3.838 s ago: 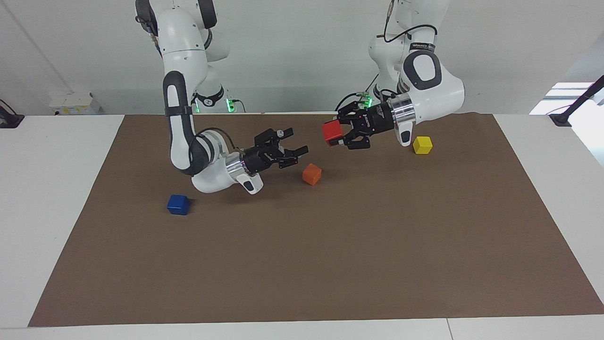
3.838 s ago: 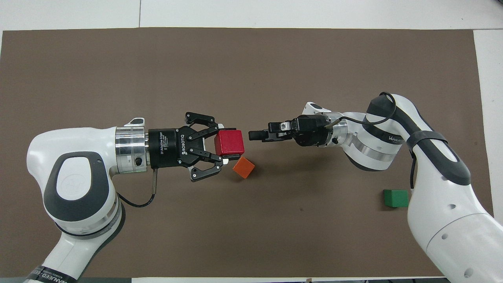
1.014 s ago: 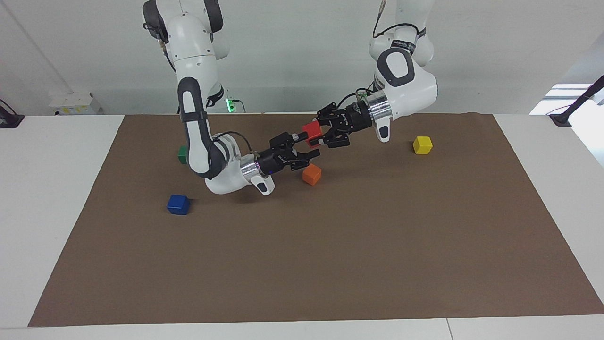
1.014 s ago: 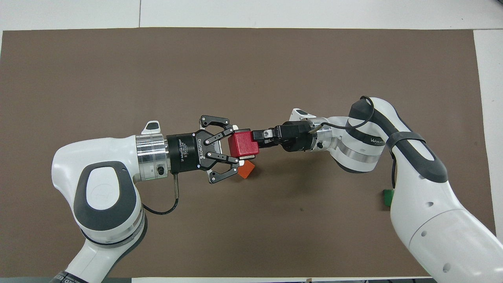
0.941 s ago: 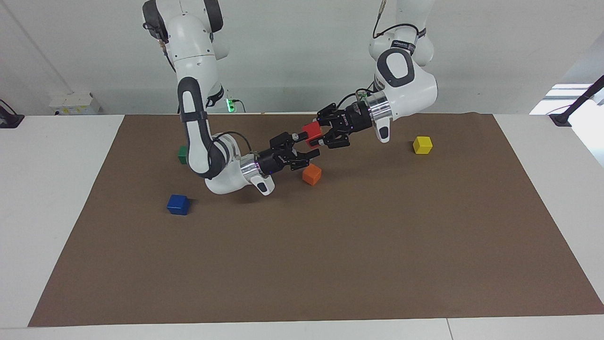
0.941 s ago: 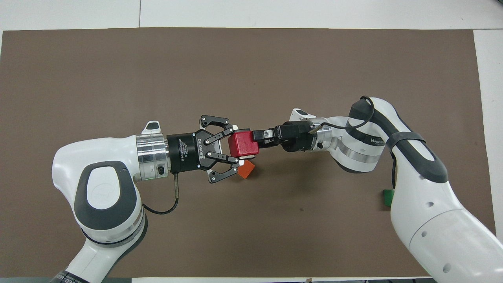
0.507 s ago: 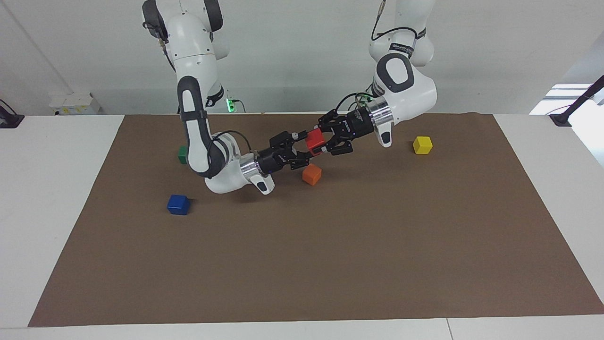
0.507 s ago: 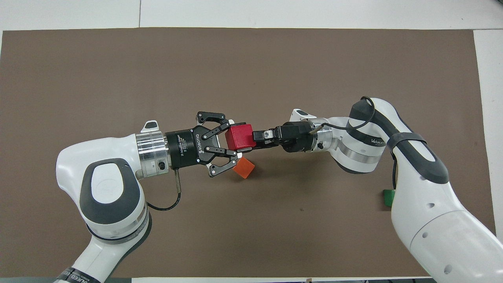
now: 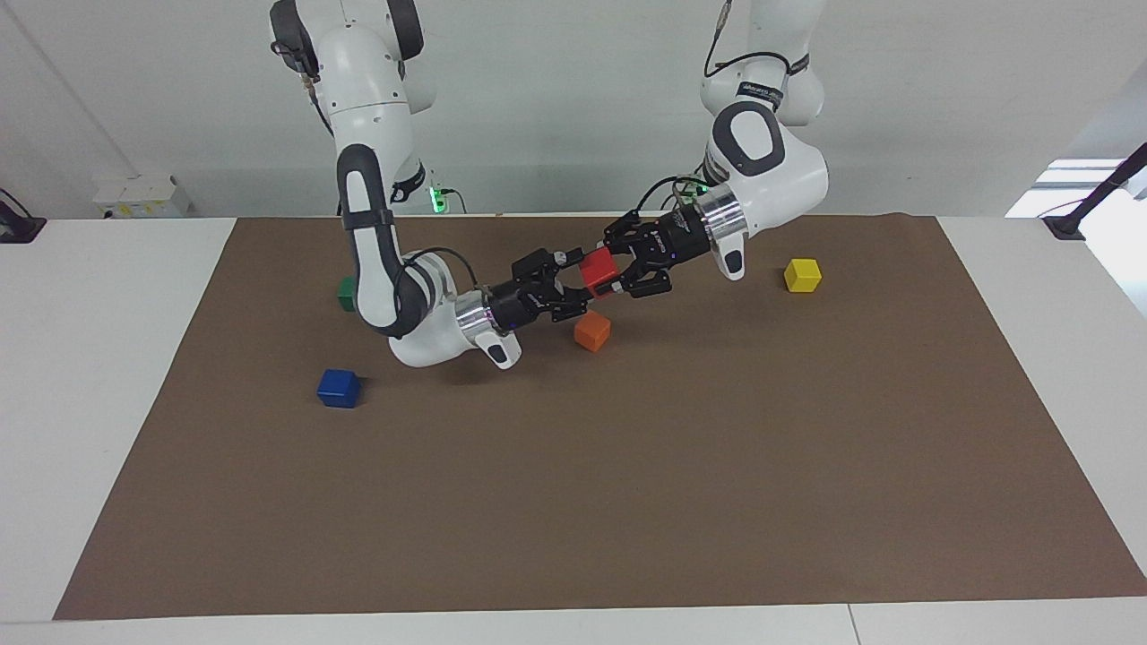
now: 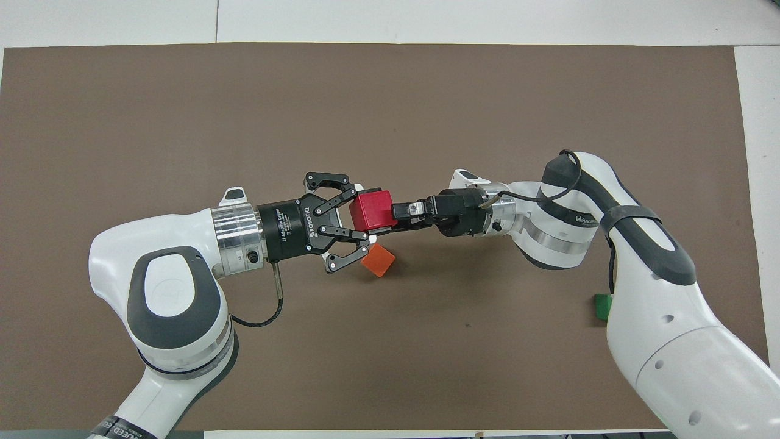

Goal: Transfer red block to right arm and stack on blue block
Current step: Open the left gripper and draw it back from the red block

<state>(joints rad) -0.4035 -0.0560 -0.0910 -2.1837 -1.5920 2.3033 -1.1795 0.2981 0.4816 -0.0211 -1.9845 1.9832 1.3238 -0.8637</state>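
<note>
The red block (image 9: 598, 266) is up in the air between the two grippers, over the mat just above the orange cube (image 9: 591, 331). My left gripper (image 9: 615, 269) is shut on it. My right gripper (image 9: 573, 283) is open, with its fingers reaching around the block's free end. In the overhead view the red block (image 10: 373, 210) sits between the left gripper (image 10: 364, 217) and the right gripper (image 10: 387, 221). The blue block (image 9: 339, 388) lies on the mat toward the right arm's end, beside the right arm's elbow. It is hidden under that arm in the overhead view.
The orange cube (image 10: 378, 261) lies just under the grippers. A green cube (image 9: 345, 291) sits by the right arm, nearer to the robots than the blue block, half hidden in the overhead view (image 10: 602, 306). A yellow cube (image 9: 803, 275) lies toward the left arm's end. The brown mat (image 9: 627, 502) covers the table.
My left gripper has carried the red block across to the right gripper and pushed it between that gripper's open fingers. The right gripper reached toward it, then held still over the last second.
</note>
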